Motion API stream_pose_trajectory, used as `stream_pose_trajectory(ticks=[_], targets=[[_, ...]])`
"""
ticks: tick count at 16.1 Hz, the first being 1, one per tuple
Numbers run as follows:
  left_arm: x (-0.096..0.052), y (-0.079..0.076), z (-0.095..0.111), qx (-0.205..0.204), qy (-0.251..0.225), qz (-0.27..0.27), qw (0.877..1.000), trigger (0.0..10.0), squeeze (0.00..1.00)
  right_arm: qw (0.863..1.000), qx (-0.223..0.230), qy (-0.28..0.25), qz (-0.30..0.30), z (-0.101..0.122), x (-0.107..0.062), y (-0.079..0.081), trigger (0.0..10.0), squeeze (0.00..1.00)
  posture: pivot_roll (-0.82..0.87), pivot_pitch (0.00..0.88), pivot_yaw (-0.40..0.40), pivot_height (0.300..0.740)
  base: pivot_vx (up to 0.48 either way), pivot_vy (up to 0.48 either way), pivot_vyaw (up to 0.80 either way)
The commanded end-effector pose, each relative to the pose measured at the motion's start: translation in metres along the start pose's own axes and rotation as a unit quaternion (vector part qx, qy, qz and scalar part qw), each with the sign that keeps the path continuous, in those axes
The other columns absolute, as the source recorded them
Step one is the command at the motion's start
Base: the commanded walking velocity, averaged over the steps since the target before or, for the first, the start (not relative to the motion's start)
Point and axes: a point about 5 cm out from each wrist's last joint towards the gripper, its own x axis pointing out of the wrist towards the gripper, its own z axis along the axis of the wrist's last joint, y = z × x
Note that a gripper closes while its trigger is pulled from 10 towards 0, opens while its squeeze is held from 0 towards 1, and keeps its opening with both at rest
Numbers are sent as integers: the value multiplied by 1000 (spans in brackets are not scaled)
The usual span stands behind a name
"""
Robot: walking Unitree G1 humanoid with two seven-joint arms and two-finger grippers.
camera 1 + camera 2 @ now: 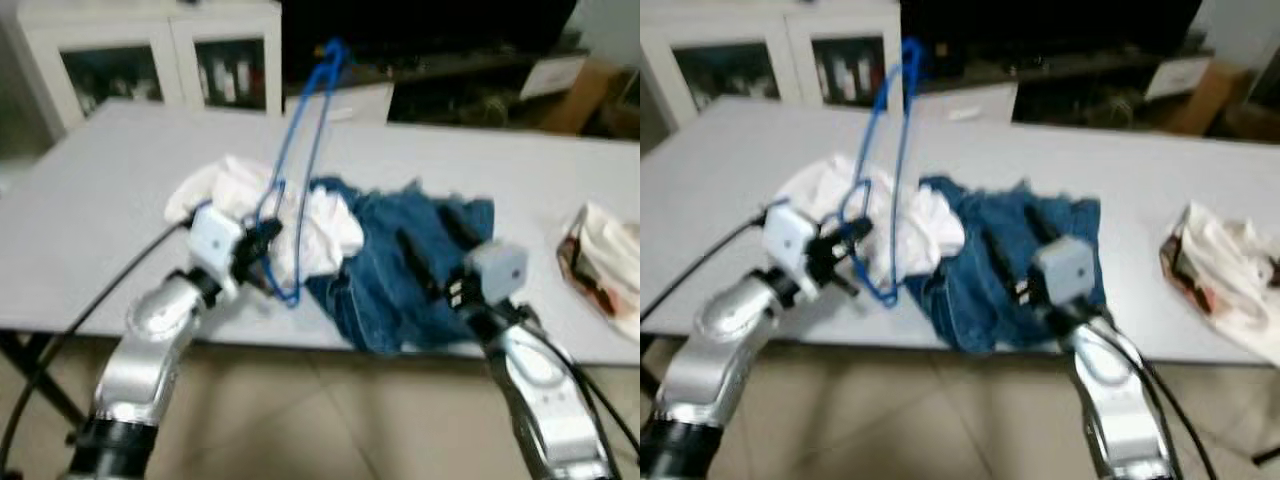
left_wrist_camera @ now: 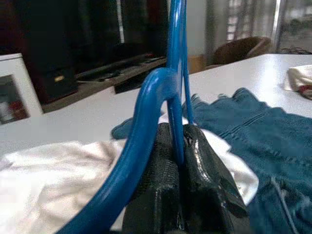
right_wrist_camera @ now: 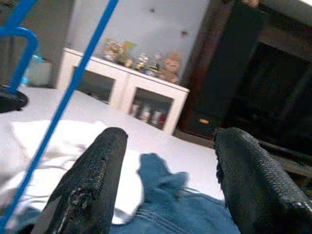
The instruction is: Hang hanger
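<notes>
My left gripper (image 1: 262, 236) is shut on a blue plastic hanger (image 1: 303, 150), holding it upright above the table with its hook (image 1: 333, 50) at the top. The left wrist view shows the blue hanger (image 2: 165, 92) pinched between the black fingers (image 2: 207, 170). A white garment (image 1: 250, 205) and blue jeans (image 1: 400, 250) lie heaped on the grey table (image 1: 110, 200) behind the hanger. My right gripper (image 1: 432, 243) is open over the jeans, nothing between its fingers (image 3: 92, 185).
Another white cloth with red print (image 1: 605, 262) lies at the table's right edge. A white glass-door cabinet (image 1: 150, 60) and a dark TV unit (image 1: 450, 40) stand behind the table. Tiled floor lies below the front edge.
</notes>
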Motion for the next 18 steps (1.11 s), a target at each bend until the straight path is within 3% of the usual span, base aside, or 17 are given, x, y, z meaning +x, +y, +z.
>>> stream_pose_trajectory(ticks=[1, 12, 18], targets=[[6, -10, -2, -2, 7, -20, 1000, 10000, 0, 1000, -7, 6, -17, -1, -4, -9, 10000, 0, 1, 41, -35, 740, 480, 0, 0], [6, -13, 3, 26, 9, -42, 999, 10000, 0, 1000, -10, 3, -18, 2, -3, -11, 10000, 0, -5, 49, -29, 740, 465, 0, 0], [4, -23, 5, 33, 15, -95, 995, 10000, 0, 1000, -11, 3, -17, 6, -4, -15, 10000, 0, -10, 52, -27, 740, 0, 0, 0]])
